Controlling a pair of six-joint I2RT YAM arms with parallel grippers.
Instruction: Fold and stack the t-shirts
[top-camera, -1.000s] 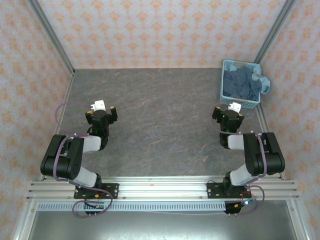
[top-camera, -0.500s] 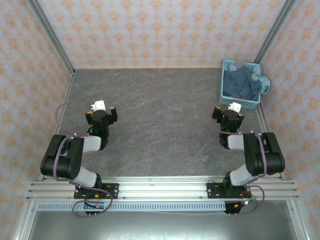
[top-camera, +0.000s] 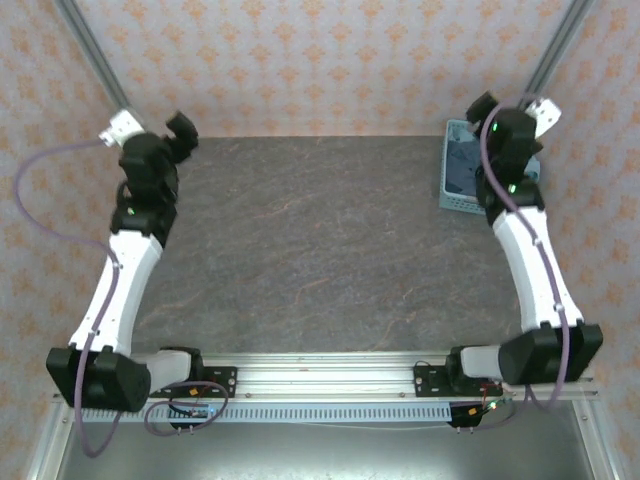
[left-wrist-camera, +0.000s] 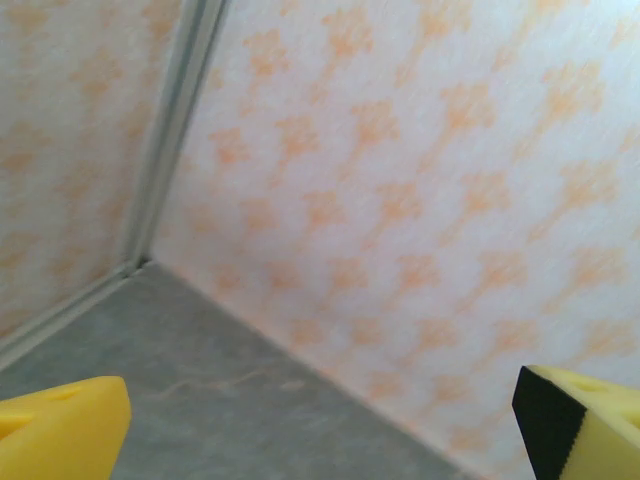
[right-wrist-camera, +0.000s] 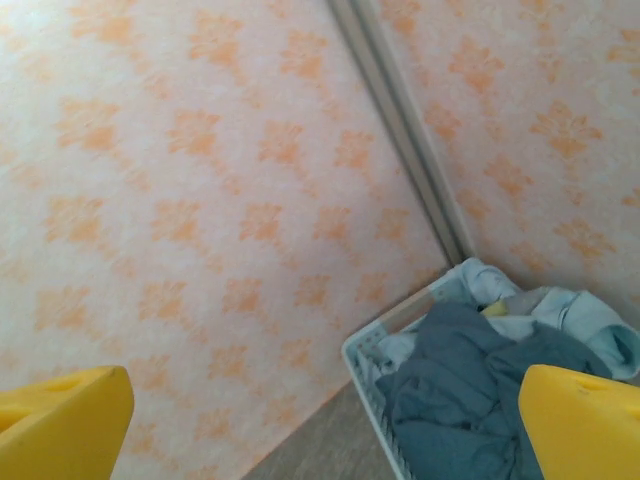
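The t-shirts lie crumpled together in a light-blue lattice basket (right-wrist-camera: 372, 358) at the table's far right corner. The dark slate-blue t-shirt (right-wrist-camera: 465, 395) is on top, and the lighter aqua-blue t-shirt (right-wrist-camera: 592, 328) hangs over the right rim. In the top view my right arm covers most of the basket (top-camera: 452, 196), with a strip of dark cloth (top-camera: 463, 172) showing. My right gripper (top-camera: 506, 118) is raised over the basket, open and empty (right-wrist-camera: 325, 425). My left gripper (top-camera: 166, 137) is raised near the far left corner, open and empty (left-wrist-camera: 320, 425).
Patterned orange-and-white walls close the table on three sides, with metal posts (top-camera: 92, 55) in the back corners. The grey marbled tabletop (top-camera: 320, 240) spreads between the two arms. An aluminium rail (top-camera: 320, 380) carries the arm bases at the near edge.
Both arms have swung up and outward from a low, tucked pose: the left gripper toward the far left corner, the right gripper up over the basket. Both stayed open.
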